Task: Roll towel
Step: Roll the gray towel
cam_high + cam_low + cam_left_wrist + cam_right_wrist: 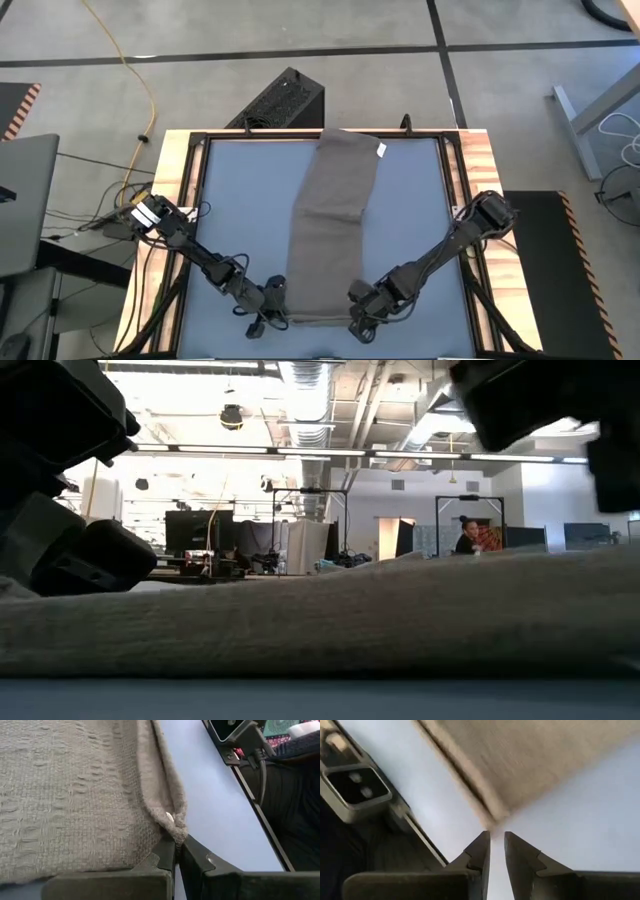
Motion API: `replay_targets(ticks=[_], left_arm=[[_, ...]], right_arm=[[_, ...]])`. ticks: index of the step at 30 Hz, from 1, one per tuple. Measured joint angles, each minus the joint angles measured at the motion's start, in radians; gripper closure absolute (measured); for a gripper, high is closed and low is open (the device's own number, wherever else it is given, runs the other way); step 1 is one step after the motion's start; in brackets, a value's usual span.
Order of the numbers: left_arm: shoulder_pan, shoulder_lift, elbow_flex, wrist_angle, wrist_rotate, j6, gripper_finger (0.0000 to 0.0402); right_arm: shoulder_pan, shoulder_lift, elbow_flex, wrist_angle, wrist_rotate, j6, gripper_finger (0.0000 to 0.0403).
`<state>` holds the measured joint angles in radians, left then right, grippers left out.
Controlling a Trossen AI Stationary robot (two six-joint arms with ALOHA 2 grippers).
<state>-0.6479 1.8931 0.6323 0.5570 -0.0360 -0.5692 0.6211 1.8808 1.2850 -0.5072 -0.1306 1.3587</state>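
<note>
L gripper (173,851): fingers pinched shut on towel's near corner.
R gripper (497,840): narrow gap, nothing held, just off other near corner.
Towel (333,215): long strip mid-table (420,190).
Handling: soft, light, limp; grip both near corners.

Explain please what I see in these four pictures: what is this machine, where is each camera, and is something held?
It is a robot with two dark arms at a table. One camera looks down from above, one sits at table height, and one rides on each wrist. A grey-brown towel, folded into a long strip, lies on the blue surface. The left gripper is shut on the towel's near corner. The right gripper is at the other near corner, fingers slightly apart, and holds nothing.
</note>
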Motion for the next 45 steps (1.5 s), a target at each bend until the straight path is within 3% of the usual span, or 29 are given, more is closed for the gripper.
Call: replay_targets(ticks=[6,15,18,22,27,38,45], left_arm=[[0.013,0.000,-0.001,0.036,-0.006,-0.074,0.0401],[0.045,-0.017,0.000,0.044,0.051,-0.196,0.0401],[0.049,-0.029,-0.002,0.036,0.058,-0.198,0.0401],[0.058,-0.030,-0.002,0.035,0.065,-0.203,0.0401],[0.062,-0.031,0.000,0.024,0.064,-0.199,0.0401],[0.062,-0.030,-0.001,0.026,0.060,-0.188,0.0401],[0.062,-0.030,-0.001,0.025,0.057,-0.180,0.0401]], right_arm=[[0.037,-0.022,-0.001,-0.038,0.012,-0.072,0.0319],[0.129,-0.015,0.000,0.257,0.197,-0.563,0.0319],[0.161,-0.009,0.000,0.272,0.272,-0.648,0.0319],[0.163,0.022,-0.001,0.275,0.302,-0.661,0.0319],[0.152,0.109,0.008,0.298,0.255,-0.649,0.0327],[0.158,0.138,0.038,0.169,0.268,-0.652,0.0392],[0.148,0.137,0.038,0.109,0.302,-0.654,0.0380]])
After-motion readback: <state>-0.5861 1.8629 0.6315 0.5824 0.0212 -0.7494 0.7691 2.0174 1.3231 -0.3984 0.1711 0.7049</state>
